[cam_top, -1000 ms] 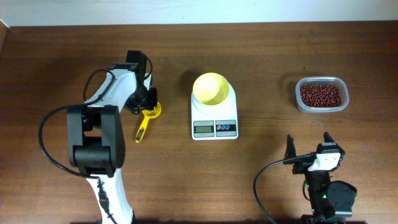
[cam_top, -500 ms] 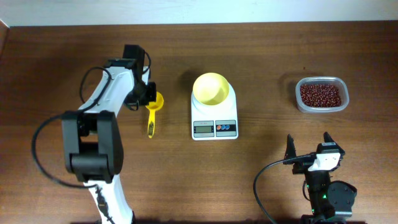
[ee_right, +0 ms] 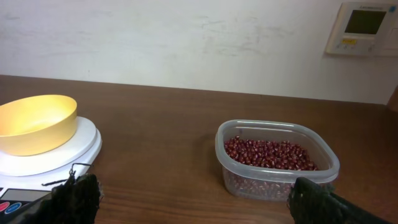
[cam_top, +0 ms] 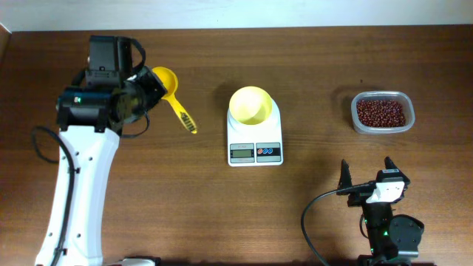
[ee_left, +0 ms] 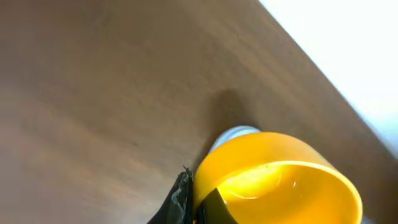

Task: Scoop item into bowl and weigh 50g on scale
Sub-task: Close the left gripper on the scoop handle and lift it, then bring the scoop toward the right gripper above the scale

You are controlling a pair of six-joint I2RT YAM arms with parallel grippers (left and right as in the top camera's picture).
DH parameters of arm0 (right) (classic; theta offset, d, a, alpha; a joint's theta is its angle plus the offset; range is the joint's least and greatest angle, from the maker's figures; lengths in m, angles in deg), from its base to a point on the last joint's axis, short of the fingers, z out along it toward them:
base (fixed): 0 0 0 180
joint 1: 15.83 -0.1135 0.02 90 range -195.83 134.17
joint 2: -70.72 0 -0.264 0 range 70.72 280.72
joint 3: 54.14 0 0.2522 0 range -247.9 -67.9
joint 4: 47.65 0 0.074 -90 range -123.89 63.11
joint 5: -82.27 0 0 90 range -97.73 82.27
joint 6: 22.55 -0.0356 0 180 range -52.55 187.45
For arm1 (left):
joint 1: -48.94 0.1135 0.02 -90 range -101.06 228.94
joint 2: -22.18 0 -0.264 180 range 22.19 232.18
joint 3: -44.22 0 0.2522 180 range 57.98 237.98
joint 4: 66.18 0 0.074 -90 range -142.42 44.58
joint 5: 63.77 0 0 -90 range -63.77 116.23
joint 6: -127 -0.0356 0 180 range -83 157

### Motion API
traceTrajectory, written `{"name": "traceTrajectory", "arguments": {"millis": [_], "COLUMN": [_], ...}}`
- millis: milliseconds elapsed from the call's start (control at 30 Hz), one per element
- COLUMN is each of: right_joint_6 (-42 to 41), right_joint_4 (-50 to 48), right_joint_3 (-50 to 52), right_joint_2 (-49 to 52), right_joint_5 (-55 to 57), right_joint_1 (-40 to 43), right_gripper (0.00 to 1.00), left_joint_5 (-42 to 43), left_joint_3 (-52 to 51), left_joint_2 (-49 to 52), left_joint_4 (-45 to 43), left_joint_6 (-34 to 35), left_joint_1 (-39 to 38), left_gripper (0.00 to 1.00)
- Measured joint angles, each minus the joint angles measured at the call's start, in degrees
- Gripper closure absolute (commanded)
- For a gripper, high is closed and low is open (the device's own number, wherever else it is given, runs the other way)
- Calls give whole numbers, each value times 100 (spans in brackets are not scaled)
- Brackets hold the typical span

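My left gripper is shut on the rim of a darker yellow scoop and holds it lifted at the back left, handle pointing toward the scale; the empty scoop cup shows at the lower right of the left wrist view. The pale-yellow bowl stands empty on the white scale, also in the right wrist view. The red-brown beans lie in a clear tub at the right. My right gripper is open and empty, low at the front right.
The clear tub stands near the right table edge. A pale wall runs behind the table's far edge. A wall panel shows in the right wrist view.
My left arm has lifted the scoop off the table and swung it back and left, with the handle now pointing toward the scale. The right arm has not moved.
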Motion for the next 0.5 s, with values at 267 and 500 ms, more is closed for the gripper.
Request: {"name": "traceTrajectory", "arguments": {"millis": [267,500], "right_joint_6": [0,2], "right_joint_4": [0,-22], "right_joint_3": [2,2], "right_joint_2": [0,0], "right_joint_5": [2,0], "right_joint_1": [0,0], "right_gripper": [1,1], "left_joint_5": [22,26], "left_joint_3": [4,4], "left_joint_2": [-11,-11], "left_joint_4": [765,772], "left_joint_6": [3152,3418], "left_joint_1": [-317,-380], "left_gripper": [100,100]}}
